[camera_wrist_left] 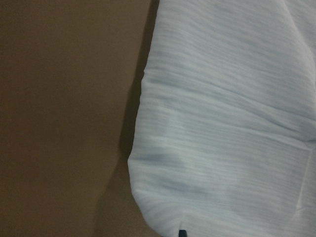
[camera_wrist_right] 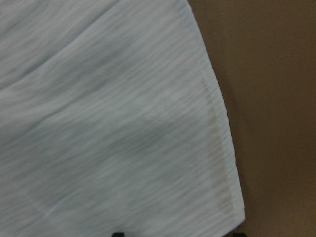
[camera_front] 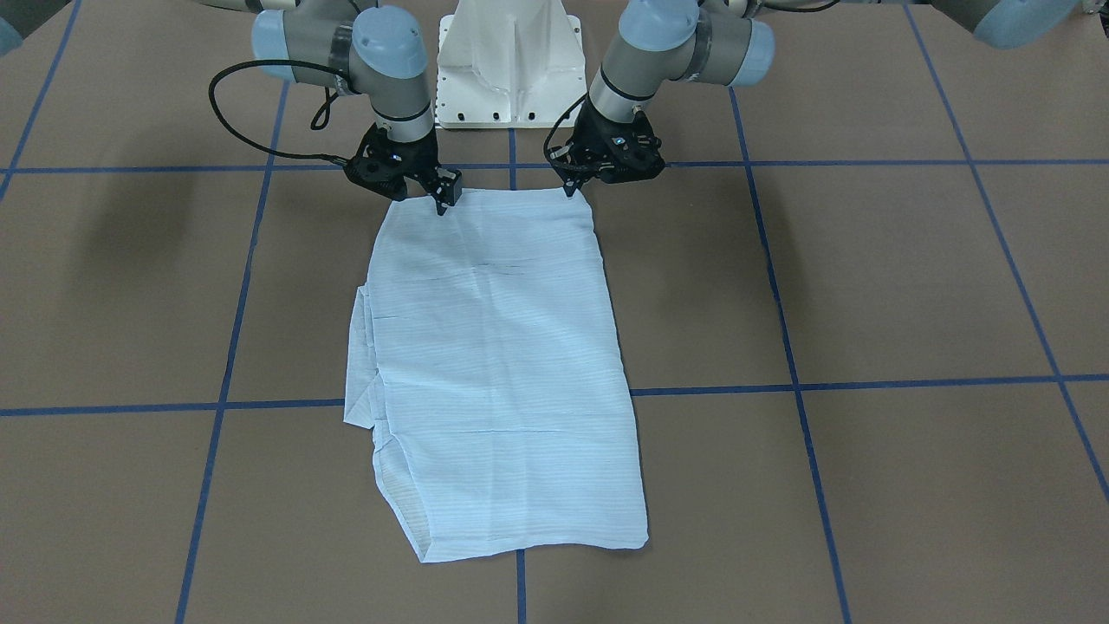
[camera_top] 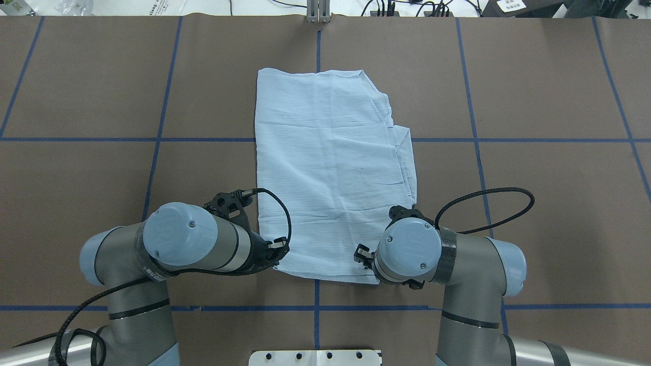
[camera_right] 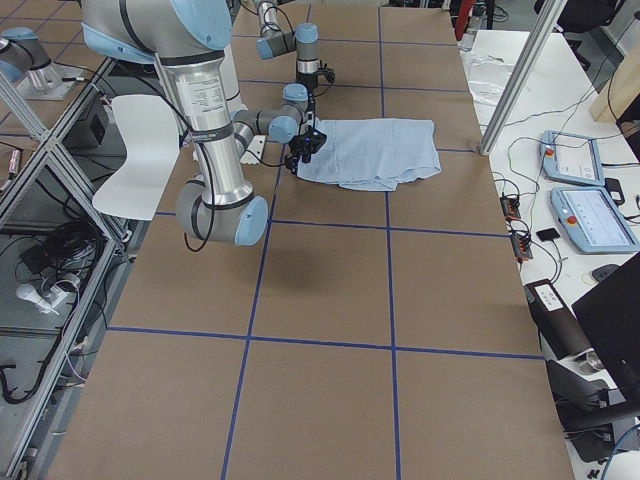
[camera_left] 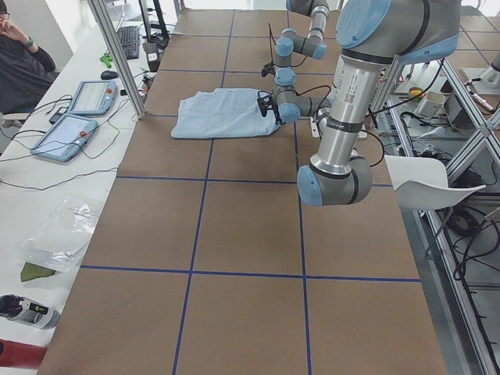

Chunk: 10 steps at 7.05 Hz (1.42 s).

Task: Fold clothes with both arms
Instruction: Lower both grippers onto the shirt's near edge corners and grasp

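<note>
Pale-blue cloth fills both wrist views: the shirt (camera_front: pixel 502 364), thin and finely striped, with a soft rounded fold edge in the left wrist view and a narrow stitched hem running down its edge in the right one. From the front-facing view it lies flat in the middle of the frame as a long, roughly rectangular panel folded lengthways. Loose layers stick out along its left side, and its bottom corner is cut at a slant. Faint creases cross it.

Both arms bend down from the top of the frame. The right arm (camera_front: pixel 381 61), at upper left, tilts its wrist so that the right gripper (camera_front: pixel 443 201) rests on the shirt's top edge near the left corner. Its two dark fingertips (camera_wrist_right: pixel 117 234) show far apart at the bottom of the right wrist view, so it stands wide. The left arm (camera_front: pixel 658 52), at upper right, angles the left gripper (camera_front: pixel 570 186) onto the top right corner. Its fingers come to a narrow point there; whether any cloth is pinched between them I cannot tell.

Underneath is the matte brown table (camera_front: pixel 866 286), marked into squares by blue tape lines (camera_front: pixel 866 381).
</note>
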Each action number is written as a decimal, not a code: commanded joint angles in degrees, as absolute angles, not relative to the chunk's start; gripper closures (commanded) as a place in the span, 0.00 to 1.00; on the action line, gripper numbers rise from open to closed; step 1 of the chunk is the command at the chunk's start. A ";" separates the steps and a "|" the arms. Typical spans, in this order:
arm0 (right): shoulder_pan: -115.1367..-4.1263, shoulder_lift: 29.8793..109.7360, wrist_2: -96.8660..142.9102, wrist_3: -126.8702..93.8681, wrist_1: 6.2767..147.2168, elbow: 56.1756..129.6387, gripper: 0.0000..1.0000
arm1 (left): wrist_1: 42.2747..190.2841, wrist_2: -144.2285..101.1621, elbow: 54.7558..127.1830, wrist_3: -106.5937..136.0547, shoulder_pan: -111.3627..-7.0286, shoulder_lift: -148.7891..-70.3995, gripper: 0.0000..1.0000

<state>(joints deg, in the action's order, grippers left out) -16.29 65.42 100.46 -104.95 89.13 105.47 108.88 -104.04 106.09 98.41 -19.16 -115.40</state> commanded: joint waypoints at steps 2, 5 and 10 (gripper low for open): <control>-16.17 65.30 100.55 -104.77 89.12 105.47 0.65 | 108.90 -103.97 106.08 98.44 -19.16 -115.40 1.00; -16.17 64.87 100.55 -105.02 88.86 105.47 1.00 | 108.90 -103.97 106.08 98.35 -19.25 -115.40 1.00; -17.31 64.69 100.81 -105.65 88.94 107.65 1.00 | 108.90 -104.06 106.17 98.35 -19.25 -115.75 1.00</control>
